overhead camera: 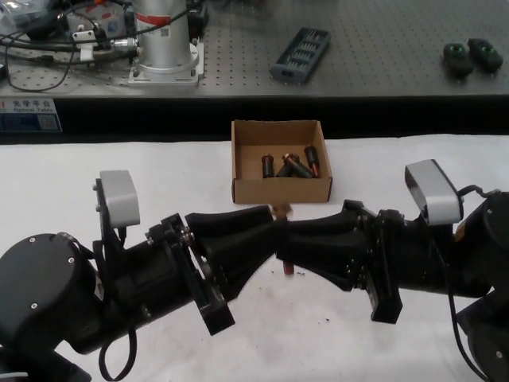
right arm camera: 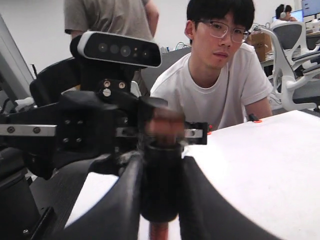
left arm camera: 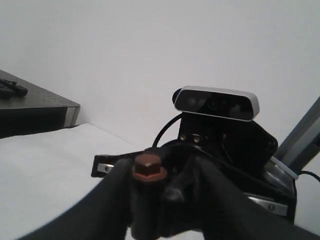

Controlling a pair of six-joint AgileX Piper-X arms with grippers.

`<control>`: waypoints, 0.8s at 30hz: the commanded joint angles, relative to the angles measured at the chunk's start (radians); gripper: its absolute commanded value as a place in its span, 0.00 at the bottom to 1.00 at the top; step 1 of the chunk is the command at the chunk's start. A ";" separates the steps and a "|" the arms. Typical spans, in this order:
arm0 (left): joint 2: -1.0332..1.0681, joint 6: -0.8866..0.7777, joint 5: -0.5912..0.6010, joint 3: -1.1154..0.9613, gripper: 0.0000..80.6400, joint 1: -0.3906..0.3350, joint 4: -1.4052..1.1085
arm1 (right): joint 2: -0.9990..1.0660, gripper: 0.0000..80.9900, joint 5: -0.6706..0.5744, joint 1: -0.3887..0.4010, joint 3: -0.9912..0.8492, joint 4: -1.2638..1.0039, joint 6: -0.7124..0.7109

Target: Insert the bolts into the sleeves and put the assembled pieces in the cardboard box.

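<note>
White sheeting (overhead camera: 318, 350) covers the near bench, on which both arms lie low and meet tip to tip at the middle. Left gripper (overhead camera: 272, 235), entering from the left, and right gripper (right arm camera: 160, 175), entering from the right, face one another, each with a pale wrist camera on its upper side. Between them stands the assembled piece, upright and just above the sheeting: a rust-brown bolt (left arm camera: 149, 167) with a hexagonal head, seated in a black sleeve (right arm camera: 160, 187). The head sits on top of the sleeve and the threaded end projects below it.

In the right wrist view the right gripper's two fingers (right arm camera: 125, 200) press against opposite sides of the sleeve, pinching it. In the left wrist view the bolt head rises at the left gripper's tip, close before the right arm's camera (left arm camera: 216, 102). Whether the left gripper clamps the piece cannot be told.

Just beyond the meeting point stands the cardboard box (overhead camera: 278, 189), open at the top. It contains several finished pieces (overhead camera: 290, 165), lying at mixed angles.

Farther back runs a dark perforated table (overhead camera: 382, 72). It carries a metal column (overhead camera: 163, 36) at the left, a black ribbed tray (overhead camera: 301, 54) near the middle and two dark fittings (overhead camera: 473, 57) at the right.
</note>
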 commanded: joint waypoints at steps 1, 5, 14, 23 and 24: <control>-0.005 0.029 0.019 0.000 0.47 -0.002 -0.010 | -0.027 0.09 0.016 -0.013 -0.010 -0.023 0.001; -0.005 0.029 0.019 0.000 0.55 -0.002 -0.042 | -0.027 0.09 0.014 -0.013 0.000 -0.023 0.001; -0.059 -0.110 -0.020 0.021 0.57 0.043 -0.123 | -0.027 0.09 0.024 -0.017 0.000 -0.023 0.029; -0.185 0.083 -0.238 0.127 0.06 0.099 -0.095 | -0.136 0.09 0.212 -0.042 -0.012 0.201 0.083; -0.197 0.082 -0.261 0.131 0.01 0.099 -0.080 | -0.162 0.09 0.242 -0.046 -0.022 0.298 0.044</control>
